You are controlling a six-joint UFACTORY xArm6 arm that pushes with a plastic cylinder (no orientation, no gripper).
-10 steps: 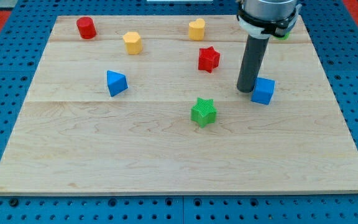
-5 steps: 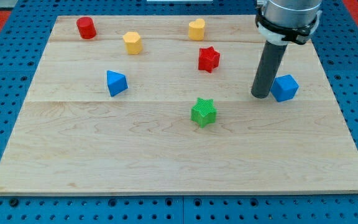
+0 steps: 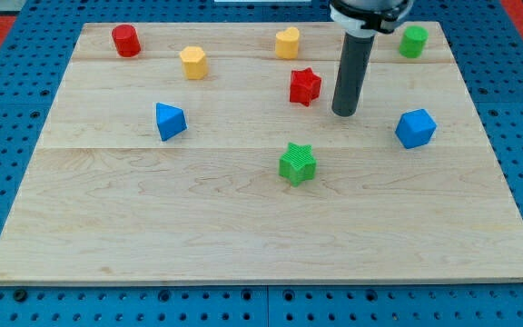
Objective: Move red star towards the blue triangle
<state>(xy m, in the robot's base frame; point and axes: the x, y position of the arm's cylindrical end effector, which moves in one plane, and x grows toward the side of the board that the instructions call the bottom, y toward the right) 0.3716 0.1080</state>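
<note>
Nearest the view's bottom: green star (image 3: 298,163), roughly mid counter (image 3: 243,236). Up and to the view's right of it, blue cube (image 3: 415,128), sitting alone, well apart from my tip. On the view's left at about the same depth, blue triangle (image 3: 170,121).

Next row back: red star (image 3: 305,86), centre-right, well apart from the blue triangle w/ bare wood between them. My tip (image 3: 344,113) is down on the counter just beside the red star, on its right & slightly toward the view's bottom; small gap visible, not touching. No hand on this rig, just the dark rod, so nothing is held.

Far row, view's left to right: red cylinder (image 3: 126,41), yellow block (image 3: 193,62) (shape unclear, roughly hex), yellow heart (image 3: 287,43) straight behind the red star, green cylinder (image 3: 414,41) near the top-right corner.
</note>
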